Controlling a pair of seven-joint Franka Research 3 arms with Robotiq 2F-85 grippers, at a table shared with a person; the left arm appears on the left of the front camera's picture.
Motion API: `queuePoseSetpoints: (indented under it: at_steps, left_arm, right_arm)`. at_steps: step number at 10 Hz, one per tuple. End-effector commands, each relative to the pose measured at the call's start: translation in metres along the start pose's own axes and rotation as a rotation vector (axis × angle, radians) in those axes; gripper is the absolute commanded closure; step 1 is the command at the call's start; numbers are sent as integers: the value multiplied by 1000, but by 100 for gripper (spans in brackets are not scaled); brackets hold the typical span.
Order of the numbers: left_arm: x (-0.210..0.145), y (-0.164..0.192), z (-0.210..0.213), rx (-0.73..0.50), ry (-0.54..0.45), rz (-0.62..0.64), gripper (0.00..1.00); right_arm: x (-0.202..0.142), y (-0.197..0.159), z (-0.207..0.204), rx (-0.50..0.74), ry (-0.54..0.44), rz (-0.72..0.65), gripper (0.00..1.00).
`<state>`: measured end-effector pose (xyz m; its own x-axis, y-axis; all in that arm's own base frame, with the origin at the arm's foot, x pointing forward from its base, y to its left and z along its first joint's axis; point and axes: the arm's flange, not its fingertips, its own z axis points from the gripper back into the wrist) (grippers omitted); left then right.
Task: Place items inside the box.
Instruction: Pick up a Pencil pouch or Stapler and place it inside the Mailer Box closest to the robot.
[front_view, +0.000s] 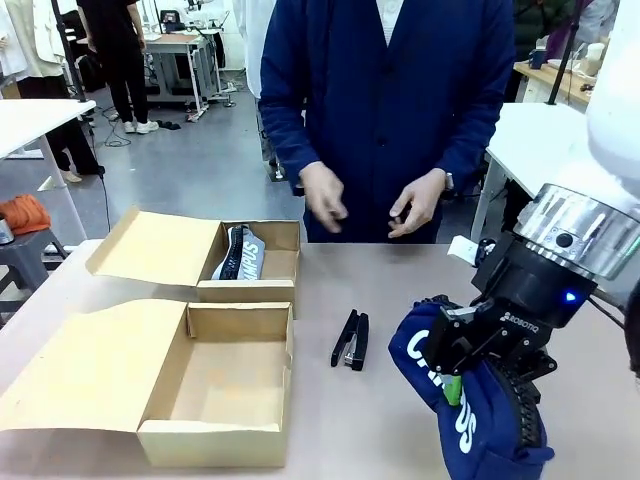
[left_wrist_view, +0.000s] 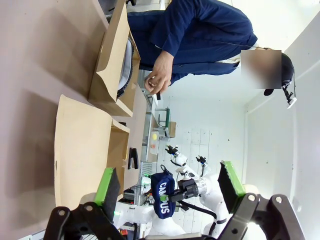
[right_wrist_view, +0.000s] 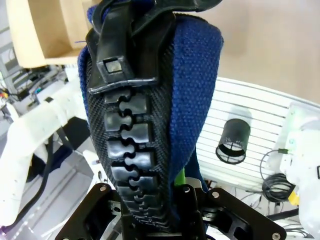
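The right end effector (front_view: 455, 385) clenches the navy "CAMPUS" pouch (front_view: 470, 435), well right of the empty cardboard box (front_view: 210, 445). A black stapler (front_view: 351, 340) lies on the worktop (front_view: 350, 430) just right of that box. Behind it, a second box (front_view: 245, 291) holds another lettered pouch (front_view: 243, 252). The left end effector (left_wrist_view: 169, 187) stands released.

Two open brown cardboard boxes stand by the left edge of the worktop (front_view: 360, 420): near box (front_view: 215, 440) and far box (front_view: 247, 291). Two white-lettered fabric pouches: navy "CAMPUS" pouch (front_view: 412, 355) and grey pouch (front_view: 240, 255). Two black staplers (front_view: 351, 340).
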<state>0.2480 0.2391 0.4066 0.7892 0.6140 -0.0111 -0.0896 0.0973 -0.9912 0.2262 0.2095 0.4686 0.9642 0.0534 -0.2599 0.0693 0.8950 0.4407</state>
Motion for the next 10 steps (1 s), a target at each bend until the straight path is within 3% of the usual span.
queuePoseSetpoints:
  at_steps: [1, 3, 5, 7, 8, 9, 10]
  left_arm:
    - [-2, -1, -1, -14, 2, -18, 0]
    - [-2, -1, -1, -14, 2, -18, 0]
    - [-2, -1, -1, -14, 2, -18, 0]
    - [-2, -1, -1, -14, 2, -18, 0]
    - [-2, -1, -1, -14, 2, -18, 0]
    - [-2, -1, -1, -14, 2, -18, 0]
    - [-2, -1, -1, -14, 2, -18, 0]
  right_arm:
    - [14, 20, -4, 16, -79, -57, 93]
    - [45, 67, -21, 19, -175, -71, 93]
    - [79, 123, -39, 101, -244, -95, 93]
    - [100, 179, -68, 146, -193, -76, 93]
    - [99, 192, -87, 33, -65, -1, 93]
    - [82, 152, -52, 139, -221, -68, 93]
    - [89, 174, -73, 119, -158, -36, 93]
